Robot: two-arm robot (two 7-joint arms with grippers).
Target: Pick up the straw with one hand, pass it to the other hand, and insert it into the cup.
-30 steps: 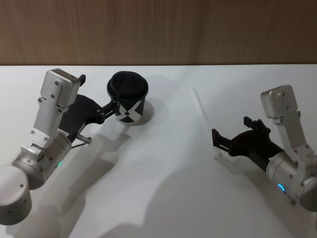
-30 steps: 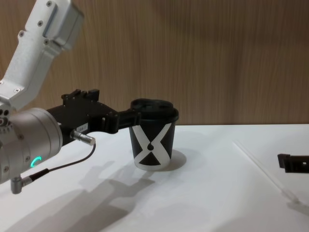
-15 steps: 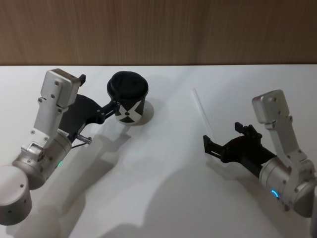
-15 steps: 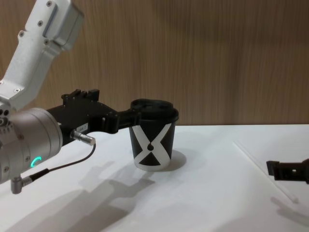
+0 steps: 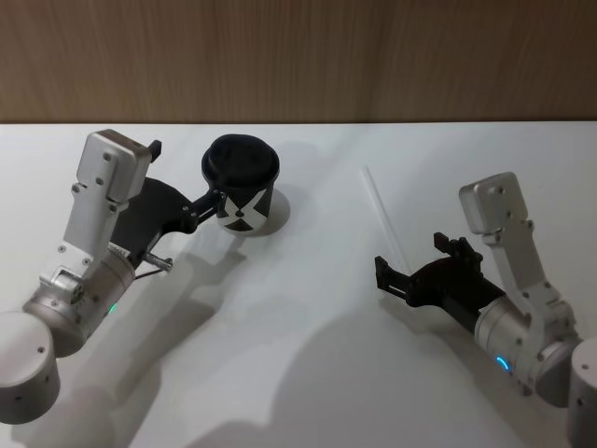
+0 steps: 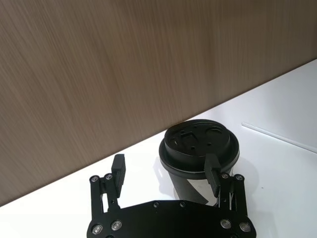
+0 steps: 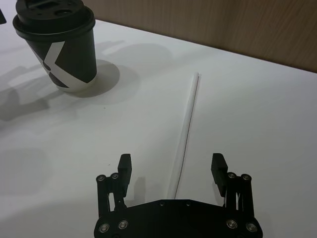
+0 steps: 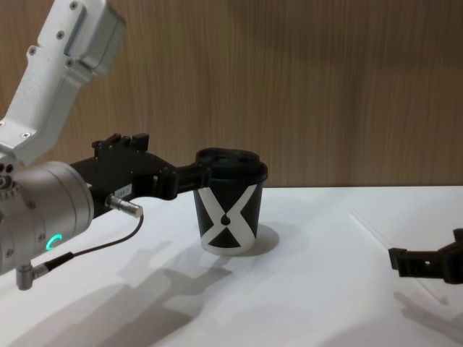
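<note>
Wood-grain panelling (image 5: 298,56) fills the top of the head view, and below it a white table (image 5: 308,336) takes up the rest of the frame.

At the left edge of that view, the left arm reaches up and toward the centre. The left gripper (image 5: 201,209) sits in the upper left part of the frame, just beside the cup (image 5: 244,187). The left wrist view shows the left gripper (image 6: 166,171) with its jaws spread wide and holding nothing. One finger (image 6: 213,171) stands in front of the cup's (image 6: 198,148) lidded rim and the other finger (image 6: 118,169) is well off to its side. Whether the nearer finger touches the cup, I cannot tell. In the chest view the left gripper (image 8: 194,175) comes in level from the left at lid height, and the cup (image 8: 230,210) stands upright at centre with its white X facing forward.

Right of centre in the head view, the straw (image 5: 381,210) lies flat on the table, running from upper middle down toward the lower right.

In the lower right of the head view, the right gripper (image 5: 410,263) sits at the straw's near end. The right wrist view shows the right gripper (image 7: 171,166) released and wide, with one finger on each side of the straw (image 7: 188,119) and neither one touching it. The cup (image 7: 59,44) stands well apart from it. In the chest view the right gripper (image 8: 423,264) is low over the table at the right edge.
</note>
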